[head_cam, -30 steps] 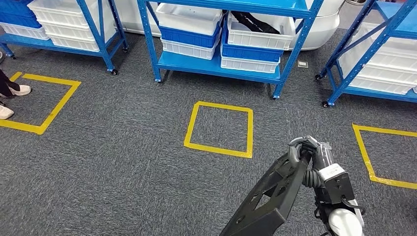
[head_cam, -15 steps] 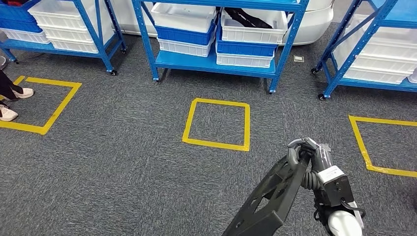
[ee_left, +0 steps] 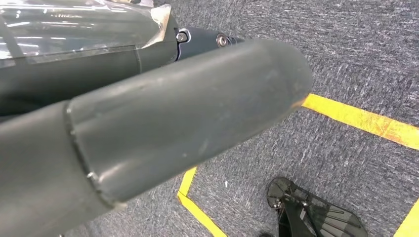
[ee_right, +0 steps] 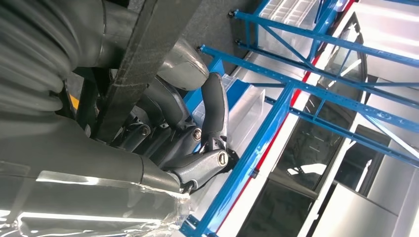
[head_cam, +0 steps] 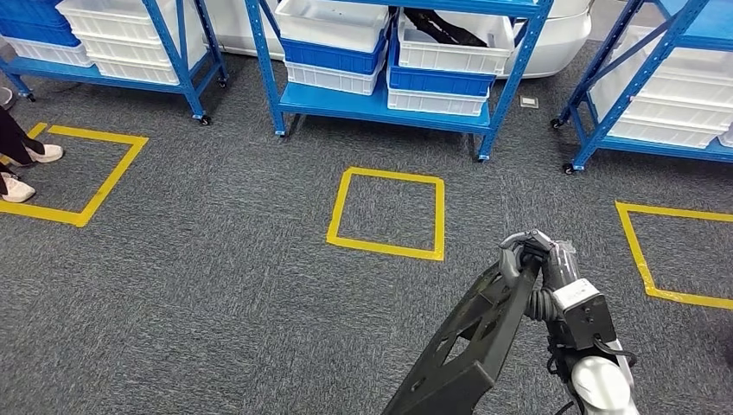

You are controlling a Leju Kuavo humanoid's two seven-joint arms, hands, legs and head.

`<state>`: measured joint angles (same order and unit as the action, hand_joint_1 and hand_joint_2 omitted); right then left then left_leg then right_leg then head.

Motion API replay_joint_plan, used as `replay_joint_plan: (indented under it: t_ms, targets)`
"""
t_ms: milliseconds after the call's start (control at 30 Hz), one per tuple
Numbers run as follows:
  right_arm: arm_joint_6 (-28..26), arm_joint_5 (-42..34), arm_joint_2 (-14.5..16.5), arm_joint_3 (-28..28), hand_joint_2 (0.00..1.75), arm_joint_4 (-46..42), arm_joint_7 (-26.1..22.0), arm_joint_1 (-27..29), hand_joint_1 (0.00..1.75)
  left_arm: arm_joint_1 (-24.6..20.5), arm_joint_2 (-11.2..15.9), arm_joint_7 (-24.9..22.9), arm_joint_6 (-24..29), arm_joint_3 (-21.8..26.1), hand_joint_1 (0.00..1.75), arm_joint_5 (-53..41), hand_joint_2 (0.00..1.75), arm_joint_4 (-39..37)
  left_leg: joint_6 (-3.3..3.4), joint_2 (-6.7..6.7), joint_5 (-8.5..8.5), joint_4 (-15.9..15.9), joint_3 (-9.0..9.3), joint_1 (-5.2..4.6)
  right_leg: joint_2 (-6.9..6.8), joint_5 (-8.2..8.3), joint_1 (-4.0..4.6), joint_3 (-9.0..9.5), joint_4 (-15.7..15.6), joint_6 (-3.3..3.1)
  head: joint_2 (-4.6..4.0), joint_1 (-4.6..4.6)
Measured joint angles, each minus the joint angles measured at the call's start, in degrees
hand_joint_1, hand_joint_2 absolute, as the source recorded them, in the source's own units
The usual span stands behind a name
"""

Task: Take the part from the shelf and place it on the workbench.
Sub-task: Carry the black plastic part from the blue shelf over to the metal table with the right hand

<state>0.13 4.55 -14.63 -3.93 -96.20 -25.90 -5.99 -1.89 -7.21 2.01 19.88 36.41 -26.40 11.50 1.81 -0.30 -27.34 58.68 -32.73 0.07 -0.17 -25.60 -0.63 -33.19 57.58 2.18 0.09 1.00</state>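
The part (head_cam: 471, 337) is a long black flat bracket with cut-outs. It slants from the lower middle of the head view up to my right hand (head_cam: 532, 255), which grips its upper end over the grey carpet. In the right wrist view the dark fingers (ee_right: 213, 111) curl around the black bar of the part (ee_right: 148, 54). My left hand (ee_left: 148, 128) appears in the left wrist view as a thick grey thumb close to the lens, above carpet; how its fingers lie is hidden.
A blue shelf (head_cam: 380, 99) with white and blue bins stands straight ahead, and one bin holds another black part (head_cam: 441, 30). More blue shelves stand left (head_cam: 177, 52) and right (head_cam: 640, 86). Yellow tape squares (head_cam: 386, 212) mark the carpet. A person's shoes (head_cam: 26, 160) are at far left.
The whole picture has swayed slightly as the camera moved. My right hand still holds the part in nearly the same pose.
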Motion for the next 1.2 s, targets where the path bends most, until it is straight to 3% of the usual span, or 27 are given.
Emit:
replay_joint_plan:
  t_ms: [200,333,400,467,533,567,633,667,733,767,833,867,933,1000,1033,1067,1100,1167,1200]
  targets:
    - [0.38,0.15,0.28,0.46,1.75,1.45,0.00,-1.60,1.75,0.00,-0.23,0.00,0.07,0.47,0.00,0.33,0.00,0.00,0.38,-0.01,0.16,0.15,-0.21,-0.28,-0.01,0.41,-0.29,-0.05,-0.25,0.60,0.00,0.01]
    - [0.48,0.29,0.46,1.01,1.75,2.08,-0.02,-2.51,1.75,-0.01,-0.37,0.01,0.13,0.76,0.00,0.44,0.00,0.00,1.42,0.00,0.95,-0.53,-0.14,-0.08,0.00,0.54,-0.68,-0.31,-0.24,1.43,0.01,0.05]
    - [0.47,0.33,0.50,1.16,1.75,2.29,-0.04,-2.89,1.75,-0.01,-0.54,0.04,0.12,0.87,0.00,0.47,0.00,0.01,1.90,0.16,1.81,-1.49,-0.06,0.41,0.03,-1.76,-0.65,-1.93,3.16,1.09,0.01,-0.11]
    - [0.46,0.36,0.56,1.27,1.75,2.78,-0.07,-3.06,1.75,0.00,-0.66,0.17,0.05,1.07,0.00,0.51,0.00,0.02,1.99,0.23,2.25,-1.62,-0.53,0.48,0.06,-5.48,-0.84,-5.03,10.54,0.79,0.01,-0.27]
    - [0.46,0.42,0.65,1.39,1.75,3.36,-0.07,-3.04,1.75,0.01,-0.73,0.34,-0.08,1.22,0.00,0.56,0.00,0.02,1.67,0.23,2.59,-1.56,-1.08,0.52,0.06,-7.20,-1.04,-6.53,15.19,1.28,0.00,-0.30]
    - [0.46,0.44,0.69,1.46,1.75,3.59,-0.07,-3.06,1.75,0.02,-0.76,0.39,-0.12,1.26,0.00,0.57,0.00,0.02,1.44,0.21,2.75,-1.49,-1.31,0.61,0.05,-6.71,-1.24,-5.58,14.15,1.81,0.00,-0.29]
    - [0.46,0.49,0.73,1.54,1.75,3.94,-0.07,-3.24,1.75,0.02,-0.80,0.50,-0.18,1.31,0.00,0.59,0.00,0.02,0.80,0.19,2.93,-1.11,-1.71,0.89,0.01,-4.41,-1.84,-1.06,6.59,2.98,0.00,-0.30]
    - [0.46,0.50,0.75,1.57,1.75,4.12,-0.07,-3.37,1.75,0.00,-0.80,0.54,-0.19,1.32,0.00,0.59,0.00,0.04,0.34,0.16,2.98,-0.88,-1.93,0.95,0.11,-3.42,-1.77,0.89,3.07,3.21,0.00,-0.34]
    - [0.46,0.53,0.76,1.62,1.75,4.45,-0.10,-3.60,1.75,0.01,-0.74,0.59,-0.19,1.34,0.00,0.59,0.00,0.10,-0.55,0.09,3.20,-0.52,-2.32,0.81,0.34,-2.56,-1.43,2.32,0.09,2.37,0.00,-0.26]
    - [0.46,0.55,0.77,1.67,1.75,4.64,-0.14,-3.62,1.75,0.03,-0.74,0.61,-0.24,1.36,0.00,0.59,0.00,0.13,-0.93,0.03,3.44,-0.53,-2.47,0.80,0.47,-2.27,-1.11,2.06,0.39,1.70,0.01,-0.18]
    - [0.46,0.54,0.74,1.72,1.75,4.89,-0.32,-3.58,1.75,0.11,-0.76,0.63,-0.41,1.38,0.00,0.56,0.00,0.13,-1.48,0.00,3.61,-0.36,-2.86,1.05,0.45,-1.74,-1.28,1.57,0.64,0.53,0.01,-0.02]
    - [0.45,0.46,0.73,1.75,1.75,4.95,-0.44,-3.57,1.75,0.14,-0.75,0.63,-0.50,1.38,0.00,0.52,0.00,0.13,-1.68,0.04,2.79,0.47,-3.34,1.20,0.42,-1.42,-1.32,1.27,0.69,-0.03,0.01,0.02]
    - [0.44,0.26,0.69,1.77,1.75,4.97,-0.67,-3.53,1.75,0.15,-0.74,0.64,-0.57,1.38,0.00,0.41,0.00,0.13,-1.92,0.13,-1.12,5.46,-5.49,1.38,0.32,-0.72,-1.21,0.49,0.65,-1.23,0.00,0.16]
    - [0.44,0.10,0.68,1.77,1.75,4.98,-0.80,-3.30,1.75,0.16,-0.70,0.65,-0.63,1.38,0.00,0.27,0.00,0.13,-1.97,0.16,-5.46,13.01,-8.28,1.37,0.24,-0.04,-0.67,-0.58,0.67,-2.16,0.00,0.24]
    - [0.42,0.04,0.67,1.77,1.75,4.99,-0.84,-3.09,1.75,0.16,-0.67,0.65,-0.67,1.38,0.00,0.15,0.00,0.13,-1.85,0.15,-6.49,15.30,-8.81,1.35,0.21,0.34,-0.39,-1.13,0.68,-2.45,0.00,0.24]
    - [0.38,-0.04,0.66,1.77,1.75,4.98,-0.86,-2.84,1.75,0.17,-0.63,0.65,-0.74,1.38,0.00,0.03,0.00,0.13,-1.60,0.15,-6.48,15.39,-8.15,1.29,0.20,0.72,-0.11,-1.64,0.69,-2.62,0.00,0.24]
    - [0.34,-0.11,0.65,1.76,1.75,4.97,-0.88,-2.58,1.75,0.17,-0.61,0.66,-0.85,1.38,0.00,-0.09,0.00,0.13,-1.21,0.15,-5.63,13.19,-6.23,1.19,0.22,1.11,0.13,-2.07,0.69,-2.65,0.00,0.25]
    - [0.27,-0.23,0.58,1.72,1.75,4.89,-0.92,-2.14,1.75,0.11,-0.52,0.69,-1.08,1.37,0.00,-0.31,0.00,0.17,-0.26,0.16,-3.52,5.31,-0.66,0.81,0.26,1.83,0.47,-2.60,0.66,-2.46,0.01,0.22]
    - [0.24,-0.26,0.49,1.68,1.75,4.81,-0.96,-2.00,1.75,0.06,-0.49,0.72,-1.15,1.36,0.00,-0.39,0.00,0.20,0.05,0.17,-2.83,2.20,1.26,0.54,0.26,2.11,0.62,-2.71,0.63,-2.27,0.01,0.12]
